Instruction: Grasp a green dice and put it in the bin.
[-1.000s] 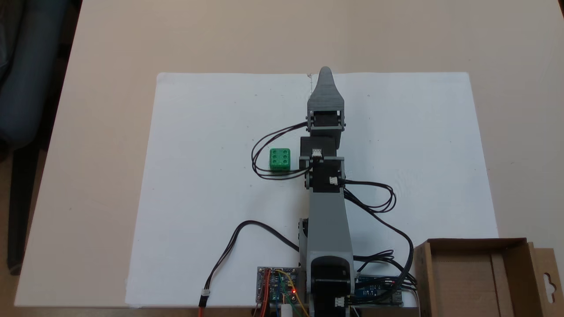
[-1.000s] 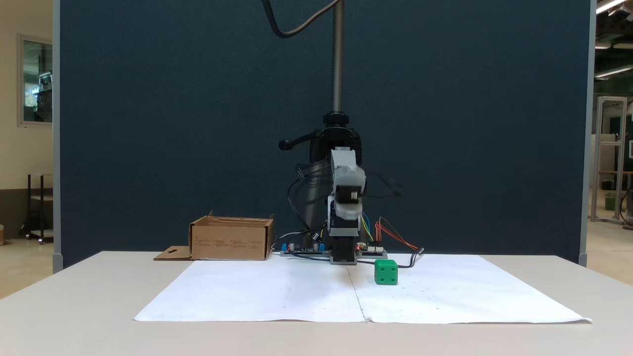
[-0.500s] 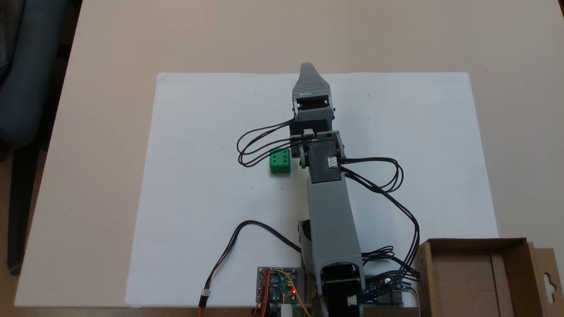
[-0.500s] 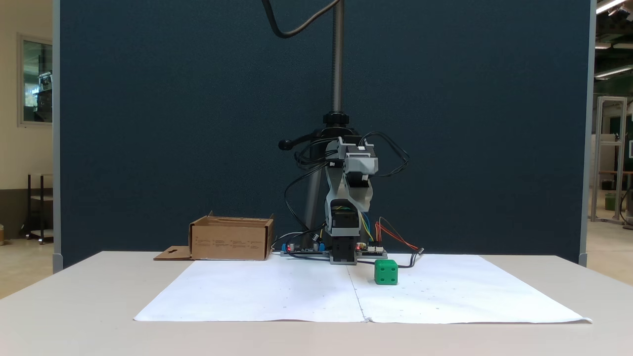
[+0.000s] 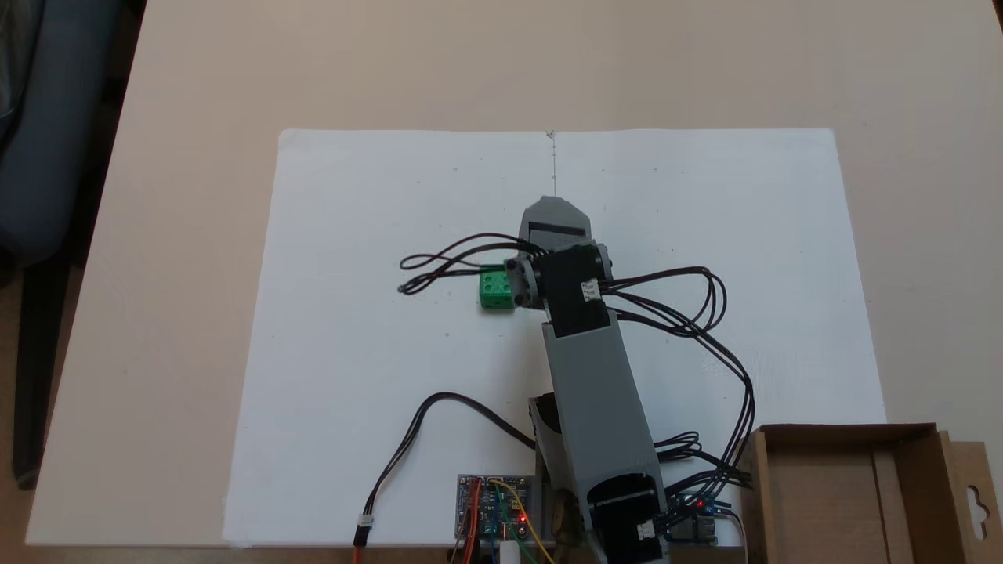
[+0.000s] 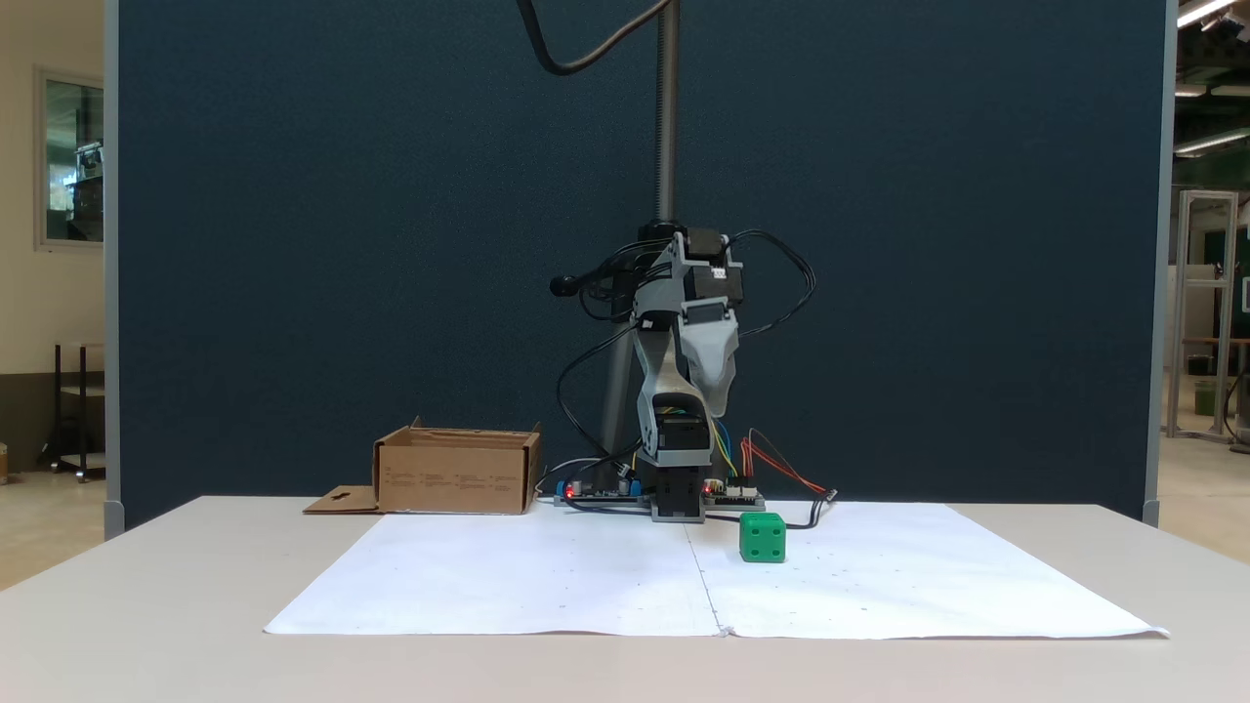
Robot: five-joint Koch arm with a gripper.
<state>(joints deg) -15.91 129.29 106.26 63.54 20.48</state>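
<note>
The green dice [image 5: 492, 291] rests on the white paper [image 5: 353, 329], left of the arm's wrist in a fixed view from above; cables and the wrist cover its right edge. From the front, the dice [image 6: 762, 538] sits alone on the sheet, right of the arm's base. My gripper [image 5: 553, 205] hangs high above the paper with its tip pointing down [image 6: 718, 408], well above the dice and a little to its left in that view. Only one grey jaw shows, with nothing held. The cardboard bin [image 5: 842, 429] stands at the lower right corner, and at the left of the base [image 6: 457, 474].
Circuit boards [image 5: 494, 509] and loose black cables [image 5: 705, 313] lie around the arm's base. A camera stand pole [image 6: 667, 107] rises behind the arm before a dark blue partition. A chair [image 5: 39, 157] stands off the table's left edge.
The arm has folded back. The gripper tip drew in from the paper's far edge and tipped downward, ending nearer the dice. The dice and bin stayed put.
</note>
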